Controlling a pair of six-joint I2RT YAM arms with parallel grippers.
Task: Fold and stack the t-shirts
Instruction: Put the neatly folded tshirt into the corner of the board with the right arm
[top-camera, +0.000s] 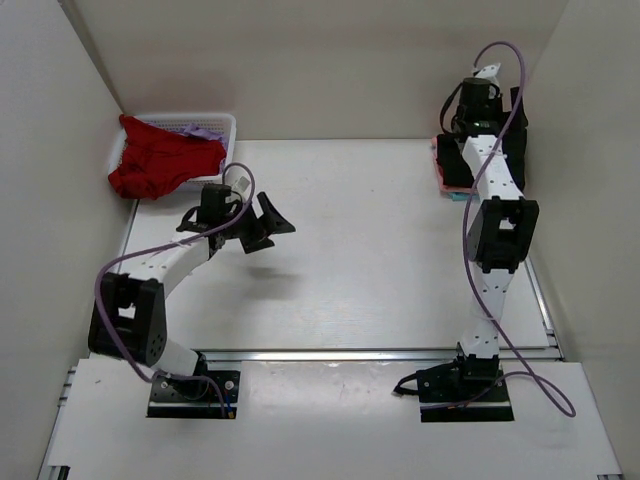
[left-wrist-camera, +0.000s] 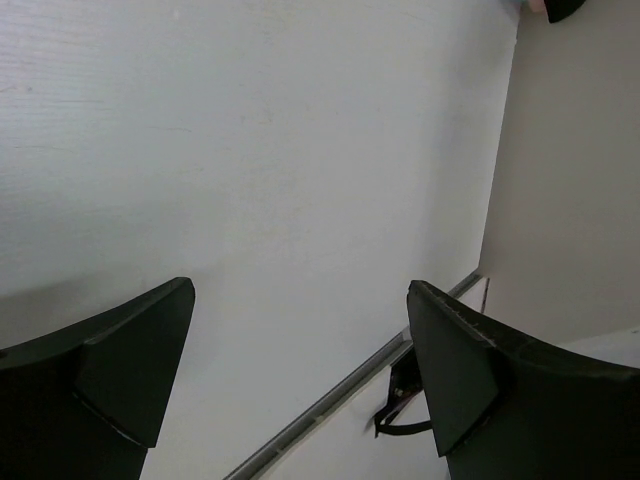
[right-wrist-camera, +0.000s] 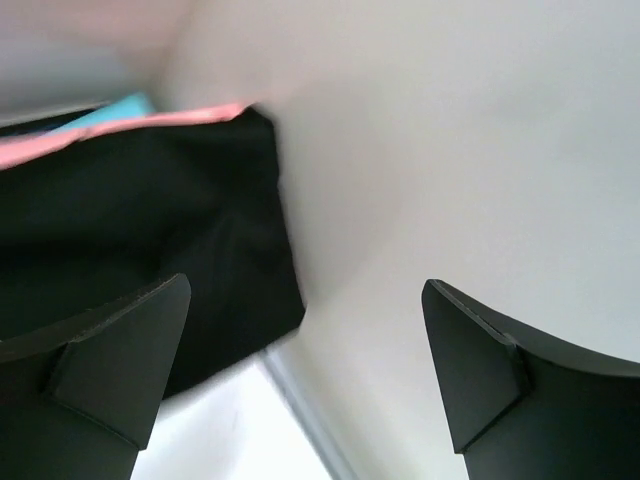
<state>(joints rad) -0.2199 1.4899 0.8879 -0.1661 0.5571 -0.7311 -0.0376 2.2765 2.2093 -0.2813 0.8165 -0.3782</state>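
- Table (top-camera: 380, 250): white, walled left, far and right. Both arms are bolted at its near edge.
- Red t-shirt (top-camera: 160, 160): far-left corner, crumpled. It drapes over the near rim of the white basket (top-camera: 215, 122) and spills onto the table. Long axis runs roughly left-right; can't tell which way the collar points.
- Black t-shirt (top-camera: 446, 158): folded, far-right corner, lying on the salmon-pink t-shirt (top-camera: 450, 186), whose edge shows along the stack's near-left side.
- Right arm (top-camera: 495, 190): reaches across the stack and hides most of it. Stack's long axis is probably left-right, not confirmed.
- Left gripper (top-camera: 258, 222): above bare table at mid-left, fingers wide apart, nothing between them. Near the red t-shirt, not touching.
- Right gripper (right-wrist-camera: 310, 380): over the stack's edge by the right wall, fingers wide apart, holding nothing. Black cloth sits under its left finger.
- Light-blue cloth (right-wrist-camera: 115, 108): at the stack's near edge beside the pink edge, blurred.
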